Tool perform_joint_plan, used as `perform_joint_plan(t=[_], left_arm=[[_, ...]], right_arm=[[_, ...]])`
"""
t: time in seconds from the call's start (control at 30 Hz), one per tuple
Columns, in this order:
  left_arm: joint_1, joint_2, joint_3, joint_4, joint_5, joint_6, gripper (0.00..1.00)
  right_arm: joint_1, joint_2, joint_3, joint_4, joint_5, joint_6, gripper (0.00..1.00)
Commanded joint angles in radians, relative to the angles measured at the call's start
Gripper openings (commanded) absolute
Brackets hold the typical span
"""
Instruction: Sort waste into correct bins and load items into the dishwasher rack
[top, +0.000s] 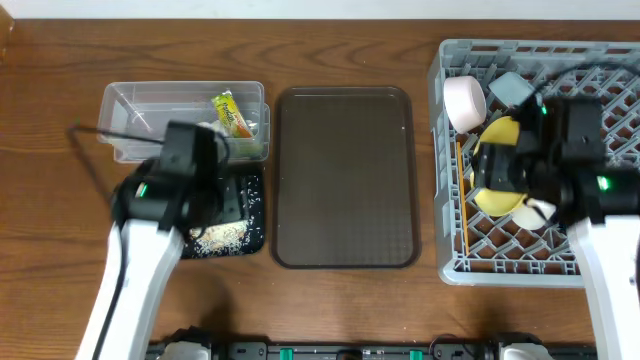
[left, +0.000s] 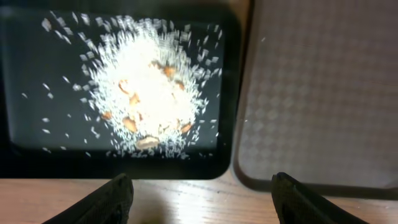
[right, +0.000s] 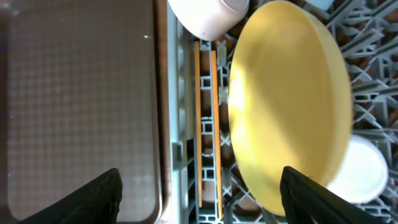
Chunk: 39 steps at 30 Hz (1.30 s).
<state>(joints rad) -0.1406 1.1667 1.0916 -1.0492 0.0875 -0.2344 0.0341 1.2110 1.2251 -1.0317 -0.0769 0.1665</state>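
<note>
The right gripper (right: 200, 202) hangs over the dishwasher rack (top: 450, 262) with its two fingers spread wide and nothing clamped between them. The left finger sits clear of all items; the right finger overlaps the lower edge of the yellow plate (right: 286, 106) in the wrist view, and contact there cannot be confirmed. The plate stands on edge in the rack. Just beside it, on the side toward the brown serving tray (top: 345, 175), the pair of wooden chopsticks (right: 205, 124) lies flat along the rack grid. A white bowl (right: 205, 15) rests at the far end of the chopsticks, a small pale cup (right: 364, 171) touches the plate's opposite side, and the light blue bowl (top: 512, 88) sits near the rack's rear wall. The left gripper (left: 202, 205) is likewise wide open and empty, positioned above the near edge of the black tray (left: 25, 149). A heap of rice scraps (left: 149, 93) lies in that tray. Behind it, the clear tub (top: 130, 100) contains the green-and-orange snack wrapper (top: 230, 112).
</note>
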Motion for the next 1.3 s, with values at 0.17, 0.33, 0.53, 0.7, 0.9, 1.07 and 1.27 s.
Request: perform_joint_plan(t=[0.17,0.33,0.53,0.7,0.9,1.07,1.27], left_arm=[[0.000,-0.392,-0.126,0.093,-0.060,0.012,0.83],[0.000,-0.485,-0.183,0.140,-0.073,0.011,0.91],[0.000,-0.488,-0.184,0.126,-0.074,0.012,0.92],[0.000,-0.488,-0.184,0.123,-0.073,0.012,0.92],[0.000,-0.488,-0.184,0.123,-0.073,0.012,0.93],[0.000,-0.488,-0.184,0.123,-0.073,0.012,0.93],[0.000,-0.488,-0.184,0.124,-0.074,0.012,0.93]], right_arm=[[0.003,-0.320,-0.255,0.117,0.135,0.020,0.99],[0.003,-0.460,-0.339,0.111,0.154,0.019,0.99],[0.003,-0.493,-0.345,0.018,0.154,0.020,0.99],[0.003,-0.492,-0.345,-0.023,0.154,0.019,0.99],[0.003,-0.493,-0.345,-0.024,0.154,0.019,0.99],[0.003,-0.492,-0.345,-0.028,0.154,0.020,0.99],[0.022,-0.529,-0.351,-0.016,0.152,0.019,0.99]])
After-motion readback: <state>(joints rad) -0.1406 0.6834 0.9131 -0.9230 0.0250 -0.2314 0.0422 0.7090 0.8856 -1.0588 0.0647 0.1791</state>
